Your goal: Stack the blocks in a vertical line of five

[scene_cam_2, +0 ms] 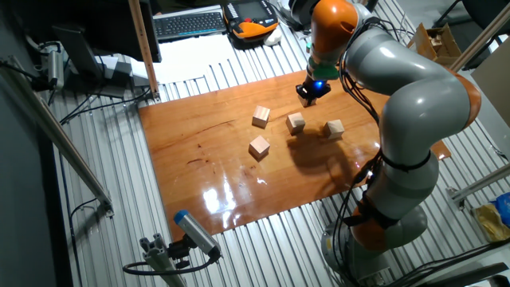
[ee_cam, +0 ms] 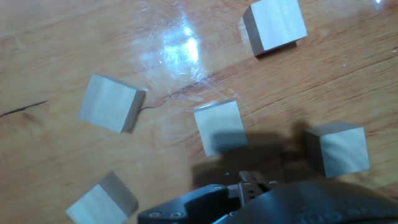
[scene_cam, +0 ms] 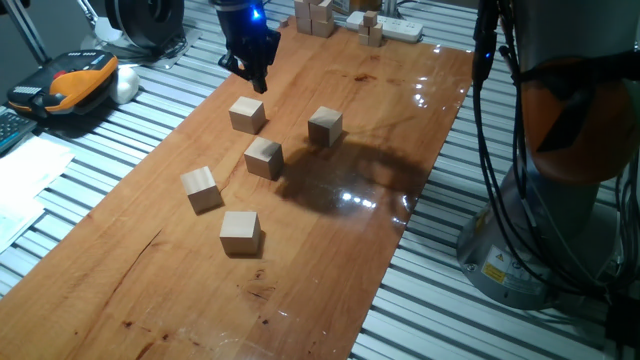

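Blocks (scene_cam: 248, 114) all loose; gripper (scene_cam: 258, 76) empty, opening seemingly narrow but unclear. Centre squarely over nearest cube, then descend.

The robot arm (scene_cam_2: 414, 104) is big and round, made of smooth grey tubes. Bright orange rings sit between the grey parts, one near the top (scene_cam_2: 331, 16) and one low down by the bottom (scene_cam_2: 382, 227). The grey parts look shiny. Black cables (scene_cam: 490, 130) hang down beside the fat round base (scene_cam: 510, 255). The base has a small yellow sticker (scene_cam: 492, 272) on it. The tool (scene_cam: 252, 62) at the end of the arm is black, and a little blue light (scene_cam: 256, 14) glows on it. In the hand view, the tool (ee_cam: 249, 202) is dark with a small metal piece and tiny screws.
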